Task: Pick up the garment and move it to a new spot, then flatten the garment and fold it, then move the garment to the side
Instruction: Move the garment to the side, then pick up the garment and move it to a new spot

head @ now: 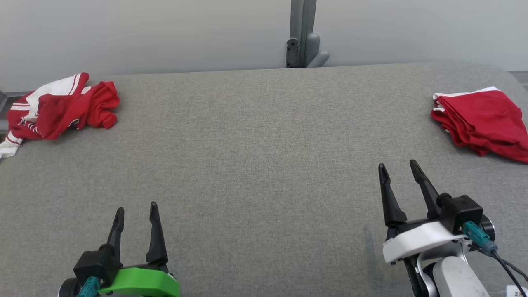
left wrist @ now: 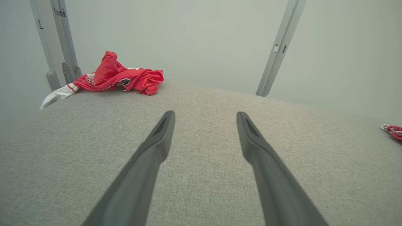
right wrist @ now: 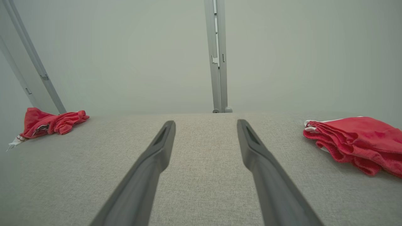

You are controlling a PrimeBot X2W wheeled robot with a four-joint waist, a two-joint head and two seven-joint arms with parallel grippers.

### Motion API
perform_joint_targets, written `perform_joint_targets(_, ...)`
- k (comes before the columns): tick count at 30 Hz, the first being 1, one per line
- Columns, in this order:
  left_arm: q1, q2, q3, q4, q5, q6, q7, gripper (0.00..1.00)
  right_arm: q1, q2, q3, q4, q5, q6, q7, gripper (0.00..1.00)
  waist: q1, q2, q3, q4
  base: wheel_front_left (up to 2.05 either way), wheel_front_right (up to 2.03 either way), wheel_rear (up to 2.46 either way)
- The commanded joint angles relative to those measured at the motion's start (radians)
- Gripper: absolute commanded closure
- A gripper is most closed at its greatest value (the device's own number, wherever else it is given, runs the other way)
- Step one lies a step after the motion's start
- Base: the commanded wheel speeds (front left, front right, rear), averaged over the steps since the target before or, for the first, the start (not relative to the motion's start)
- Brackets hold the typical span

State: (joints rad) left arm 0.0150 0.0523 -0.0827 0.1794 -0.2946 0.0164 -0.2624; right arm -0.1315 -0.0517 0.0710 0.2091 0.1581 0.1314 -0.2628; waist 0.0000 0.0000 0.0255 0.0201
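A crumpled red and white garment lies at the far left of the grey padded table, partly over its edge; it also appears in the left wrist view and the right wrist view. A folded red garment rests at the far right edge, seen too in the right wrist view. My left gripper hovers open near the front left, empty. My right gripper stands open at the front right, empty, a short way from the folded garment.
A grey metal post with a bracket rises behind the table's far edge, against a pale wall. More posts stand behind the table in the wrist views. The table's wide middle is bare grey fabric.
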Motion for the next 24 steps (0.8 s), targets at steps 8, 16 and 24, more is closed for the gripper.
perform_joint_targets(8, 0.024, -0.001, -0.018, -0.016, 0.013, -0.002, -0.003, 0.0, 0.076, 0.0, 0.03, -0.047, 0.059, -0.001, -0.004, 0.0, 0.0, 0.0, -0.008, -0.002, 0.0, 0.0, 0.0)
perform_joint_targets(16, 0.01, -0.001, -0.032, -0.007, 0.009, 0.008, -0.003, 0.0, 0.081, 0.001, 0.035, -0.039, 0.034, -0.001, -0.004, 0.0, 0.0, 0.0, -0.006, -0.005, 0.0, 0.0, 0.0)
perform_joint_targets(24, 0.01, -0.001, -0.034, -0.01, 0.013, 0.009, -0.003, 0.0, 0.081, 0.001, 0.029, -0.041, 0.031, -0.001, -0.004, 0.0, 0.0, 0.0, -0.005, -0.005, 0.0, 0.0, 0.0)
